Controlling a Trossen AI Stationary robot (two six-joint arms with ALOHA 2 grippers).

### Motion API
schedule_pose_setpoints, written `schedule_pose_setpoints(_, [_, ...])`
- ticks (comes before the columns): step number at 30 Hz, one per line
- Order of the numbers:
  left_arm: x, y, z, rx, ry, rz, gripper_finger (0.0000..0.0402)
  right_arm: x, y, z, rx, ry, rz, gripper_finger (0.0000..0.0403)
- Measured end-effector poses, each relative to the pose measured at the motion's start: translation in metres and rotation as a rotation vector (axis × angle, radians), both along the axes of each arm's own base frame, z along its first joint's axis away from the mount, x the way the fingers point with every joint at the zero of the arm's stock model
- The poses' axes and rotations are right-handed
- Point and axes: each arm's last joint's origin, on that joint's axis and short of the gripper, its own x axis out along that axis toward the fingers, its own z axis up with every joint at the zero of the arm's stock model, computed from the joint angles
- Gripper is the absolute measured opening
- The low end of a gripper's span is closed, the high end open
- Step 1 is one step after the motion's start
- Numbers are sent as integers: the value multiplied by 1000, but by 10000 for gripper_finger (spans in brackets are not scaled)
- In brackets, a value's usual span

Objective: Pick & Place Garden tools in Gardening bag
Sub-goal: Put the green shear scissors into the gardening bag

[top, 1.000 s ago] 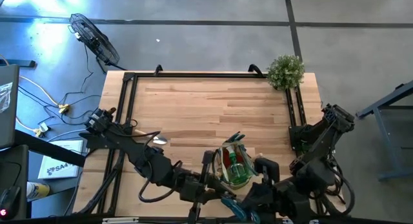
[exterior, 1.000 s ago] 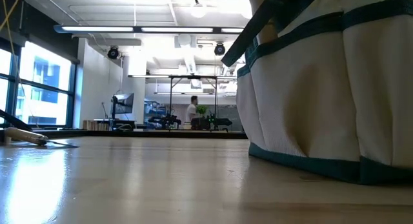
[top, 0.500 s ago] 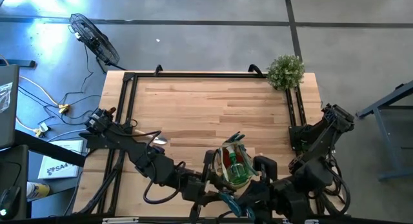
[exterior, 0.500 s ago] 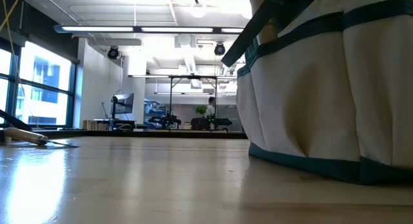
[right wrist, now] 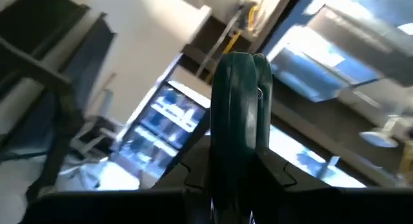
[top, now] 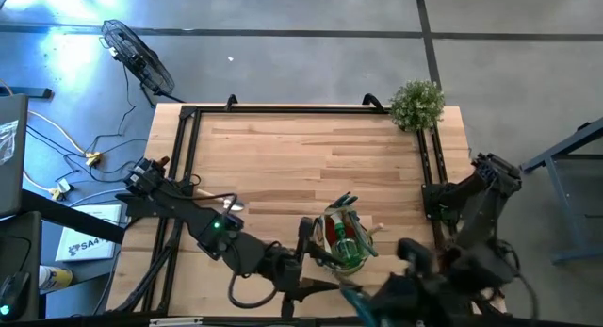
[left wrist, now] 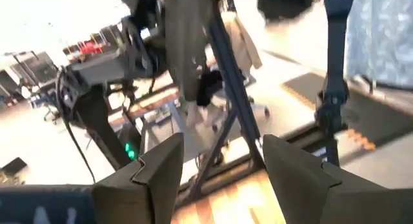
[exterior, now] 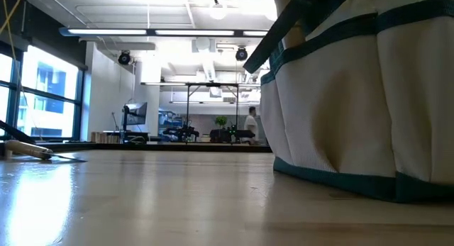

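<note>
Wooden planks of the surface are mostly bare, with the gardening bag upright near the front edge, red and green tools poking out. One trowel lies apart at the left side. The right claw is clenched on green shears handles and raised off the front edge; a slack grip could drop them short of the bag. The left claw stands released and empty. Both claws sit at the overhead view's bottom edge (hard to make out there).
</note>
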Motion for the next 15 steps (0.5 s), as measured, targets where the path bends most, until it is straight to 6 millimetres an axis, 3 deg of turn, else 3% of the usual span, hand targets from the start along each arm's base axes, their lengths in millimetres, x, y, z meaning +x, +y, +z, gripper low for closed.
schedule_pose_setpoints(5, [-2,-2,-6,-22,64,32,209,-21,8,3,-26,29,-157,53])
schedule_pose_setpoints(11, [-5,-3,-19,-97,192,61,209,-43,14,-7,68,289,-415,53])
schedule_pose_setpoints(15, [-7,-3,-25,-83,250,97,209,-62,25,-12,147,339,-354,53])
